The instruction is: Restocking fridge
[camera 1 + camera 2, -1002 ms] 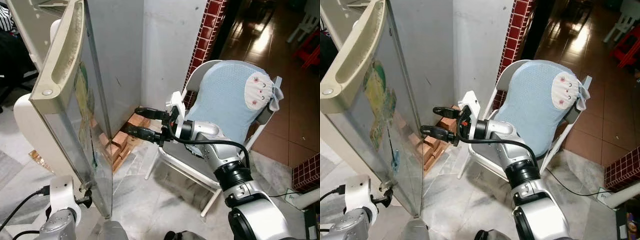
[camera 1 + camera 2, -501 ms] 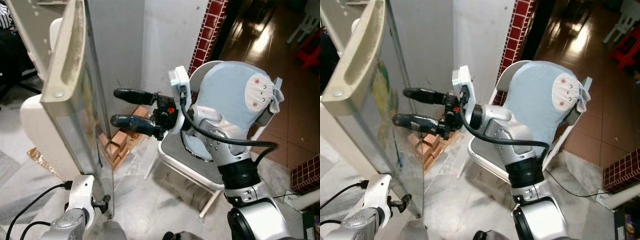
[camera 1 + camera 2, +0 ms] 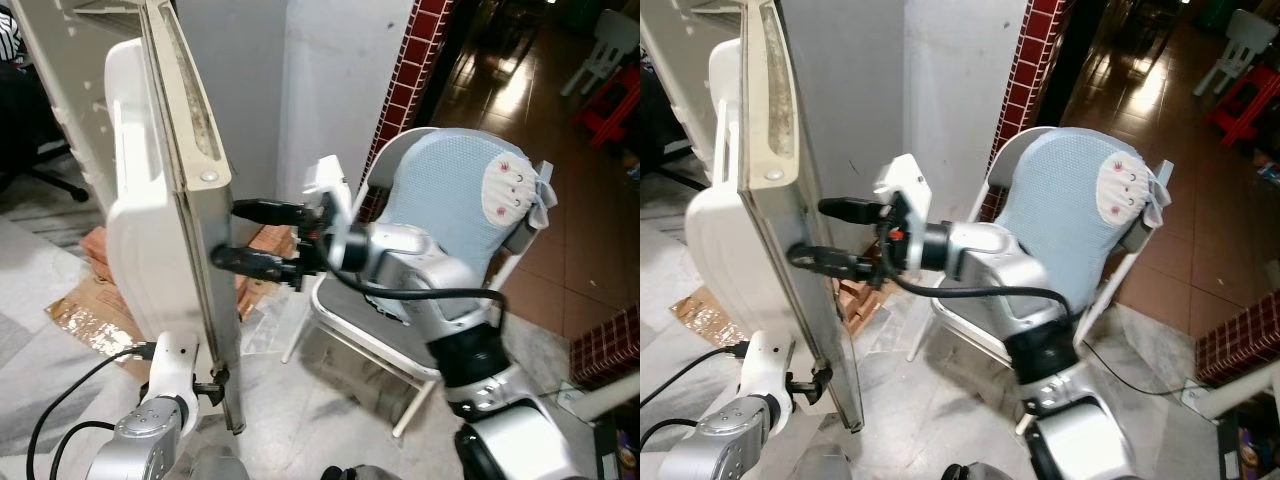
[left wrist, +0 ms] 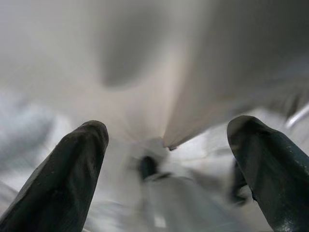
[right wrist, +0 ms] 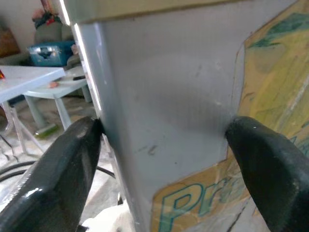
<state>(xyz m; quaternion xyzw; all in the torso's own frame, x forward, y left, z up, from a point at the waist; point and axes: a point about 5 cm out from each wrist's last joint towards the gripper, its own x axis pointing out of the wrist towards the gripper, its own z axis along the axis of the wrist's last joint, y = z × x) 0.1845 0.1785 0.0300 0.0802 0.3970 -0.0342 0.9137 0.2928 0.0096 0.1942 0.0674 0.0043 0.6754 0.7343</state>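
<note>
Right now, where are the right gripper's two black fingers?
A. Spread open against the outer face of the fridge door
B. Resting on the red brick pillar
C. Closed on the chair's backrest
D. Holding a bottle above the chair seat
A. The right gripper has its fingers spread and set against the sticker-covered outer face of the fridge door, not on the white chair.

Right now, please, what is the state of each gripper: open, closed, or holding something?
Left gripper: open, holding nothing, low at the bottom edge of the fridge door.
Right gripper: open, fingers against the door's outer face, gripping nothing.
</note>
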